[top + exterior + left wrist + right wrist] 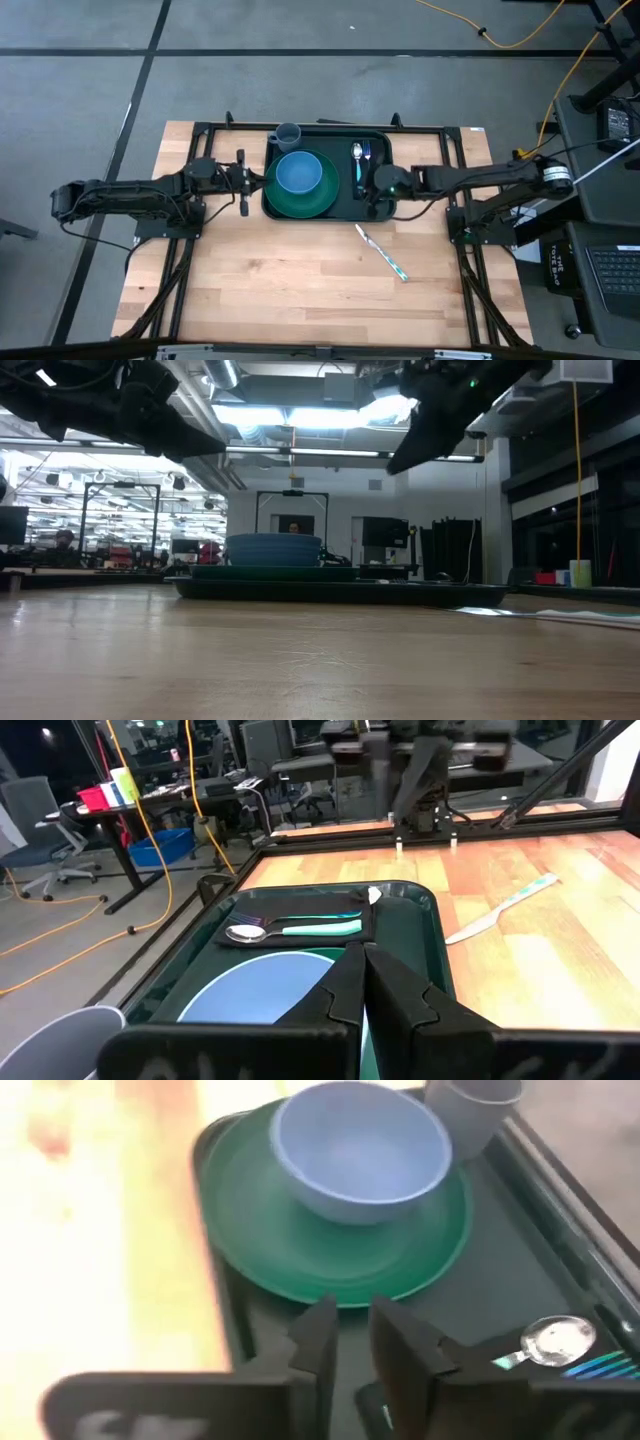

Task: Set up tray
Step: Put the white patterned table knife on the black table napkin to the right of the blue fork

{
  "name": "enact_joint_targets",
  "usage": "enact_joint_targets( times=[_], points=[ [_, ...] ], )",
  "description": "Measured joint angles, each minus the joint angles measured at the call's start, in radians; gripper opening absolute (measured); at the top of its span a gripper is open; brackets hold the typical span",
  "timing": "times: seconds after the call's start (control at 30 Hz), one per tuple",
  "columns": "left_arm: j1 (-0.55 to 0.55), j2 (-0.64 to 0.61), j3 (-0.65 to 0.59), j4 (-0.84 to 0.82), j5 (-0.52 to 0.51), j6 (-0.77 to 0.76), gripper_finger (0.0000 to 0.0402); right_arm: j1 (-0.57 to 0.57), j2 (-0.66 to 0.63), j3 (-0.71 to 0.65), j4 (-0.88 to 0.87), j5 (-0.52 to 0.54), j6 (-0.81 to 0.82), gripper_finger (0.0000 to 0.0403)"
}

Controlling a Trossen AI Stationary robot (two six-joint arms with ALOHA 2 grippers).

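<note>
Right tool (375, 186) hovers over the tray (375, 140), fingers nearly together with a narrow gap, nothing between them. The knife (382, 252) lies on the desk (300, 290) just in front of it, long axis diagonal, much nearer this arm. Left tool (243, 181), fingers pressed together, waits at the tray's opposite edge.
</note>
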Motion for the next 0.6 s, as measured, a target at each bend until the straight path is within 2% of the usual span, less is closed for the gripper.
enact_joint_targets(
  times=[0.17, 0.37, 0.6],
  points=[
    [0.0, 0.0, 0.0, 0.0, 0.0, 0.0, 0.0004, 0.093, 0.0, 0.03, -0.077, 0.092, 0.083, 0.001],
    [0.0, 0.0, 0.0, 0.003, 0.0, 0.0, 0.0004, 0.209, 0.0, 0.036, -0.108, 0.166, 0.222, 0.0014],
    [0.0, 0.0, -0.001, 0.003, 0.001, 0.0, 0.0004, 0.318, 0.001, 0.055, -0.29, 0.18, 0.5, 0.0009]
  ],
)
